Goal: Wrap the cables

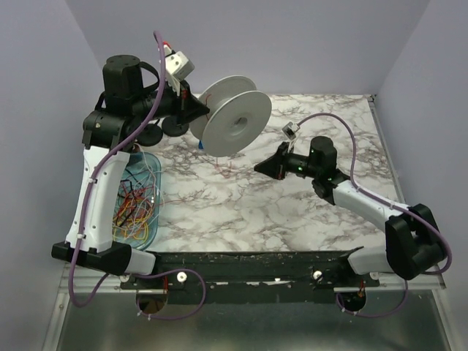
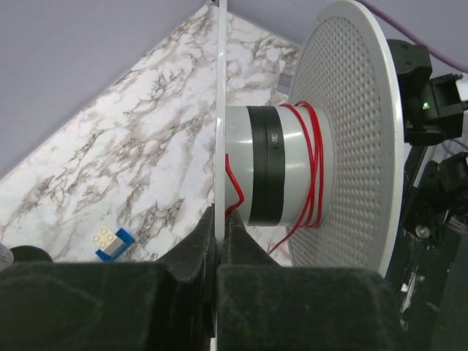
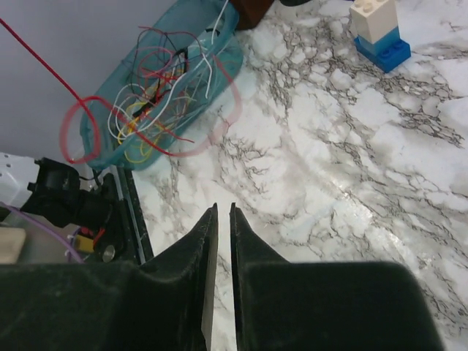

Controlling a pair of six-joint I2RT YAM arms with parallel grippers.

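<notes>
The left tool (image 2: 221, 219) is clenched on the thin flange of the pale grey round plastic spool (image 2: 351, 146), whose core carries a few loops of thin red cable (image 2: 316, 168). The right tool (image 3: 224, 212) stands slightly parted, gripping nothing. Other thin coloured cables (image 3: 157, 117) lie tangled in a translucent teal tray (image 3: 227, 51) at the left edge of the marble-patterned desk (image 1: 292, 212). From above, the left arm (image 1: 95, 197) hides part of the tray.

The top external view looks steeply down from above the near edge, over the whole marble table (image 1: 292, 212). The left wrist view sits tight against the spool (image 2: 351, 146), facing across the tabletop. The right wrist view looks down from lower, sharing the tray (image 3: 183, 16) of cables (image 3: 157, 110) with the top view.
</notes>
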